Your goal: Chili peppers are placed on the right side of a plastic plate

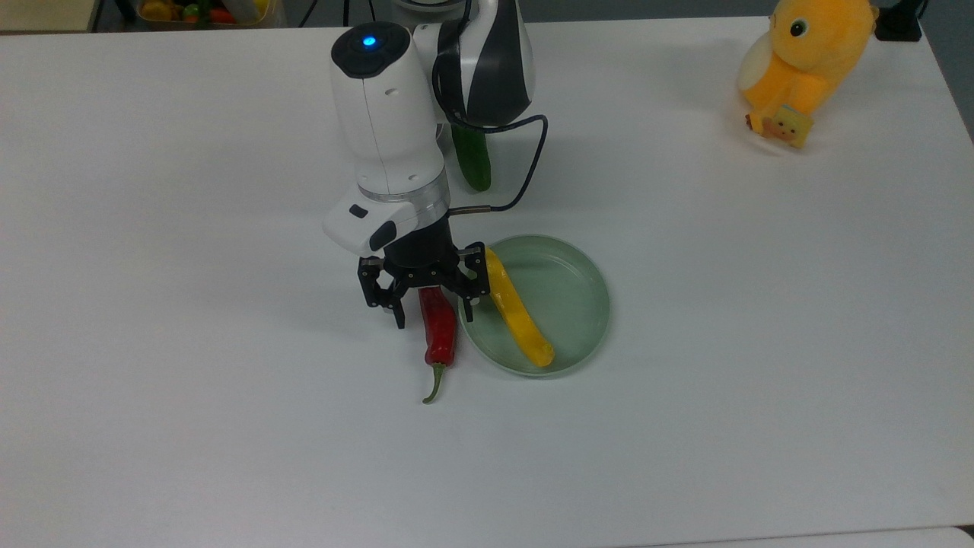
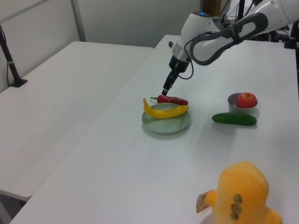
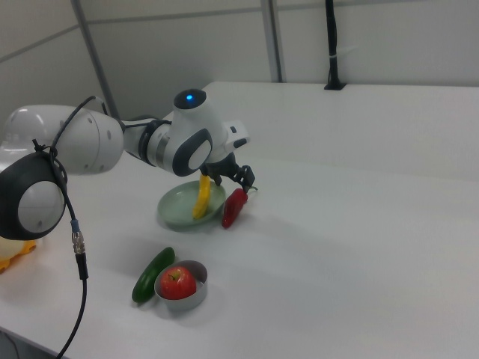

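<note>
The glossy dark-red chili [image 1: 439, 327] lies flat on the white table, close against the pale green plastic plate [image 1: 578, 293] on the top view's left, its green stem pointing to the front edge. My gripper [image 1: 432, 316] hangs just over the chili's thick end, open, one finger on each side of it and apart from it. A long yellow banana [image 1: 517, 316] lies inside the plate. In the left view the chili [image 2: 173, 100] rests by the far rim of the plate [image 2: 166, 126], below the gripper [image 2: 165, 91]. The right view has the chili [image 3: 233, 208] right of the plate [image 3: 171, 209].
A dark green cucumber [image 2: 234, 119] and a small grey bowl holding a red apple [image 2: 246, 100] sit behind the arm. A yellow plush toy [image 1: 806, 61] stands at the top view's far right corner. Open tabletop spreads to the front and left.
</note>
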Action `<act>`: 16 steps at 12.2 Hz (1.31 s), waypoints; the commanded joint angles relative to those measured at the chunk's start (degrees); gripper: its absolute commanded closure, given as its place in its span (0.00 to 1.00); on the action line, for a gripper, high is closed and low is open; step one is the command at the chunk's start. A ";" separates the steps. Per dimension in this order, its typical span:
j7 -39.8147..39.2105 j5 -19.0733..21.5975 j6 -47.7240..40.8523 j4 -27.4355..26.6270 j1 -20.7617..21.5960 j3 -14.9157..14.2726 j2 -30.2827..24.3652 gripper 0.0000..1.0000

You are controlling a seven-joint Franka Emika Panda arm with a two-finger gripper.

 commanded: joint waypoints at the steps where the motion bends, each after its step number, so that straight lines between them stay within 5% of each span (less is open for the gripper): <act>1: 0.56 -0.09 0.06 -0.11 0.22 -0.12 -2.60 0.00; 3: 0.65 0.00 -3.00 -1.16 0.04 -0.21 -6.37 0.00; 8: 1.61 -0.09 -31.46 -0.64 -2.50 -1.18 -21.40 0.00; 12: 11.88 -3.51 -52.46 0.59 -3.65 -1.62 -33.09 0.00; 16: 17.51 -7.65 -63.48 -0.02 -1.55 -1.36 -39.87 0.00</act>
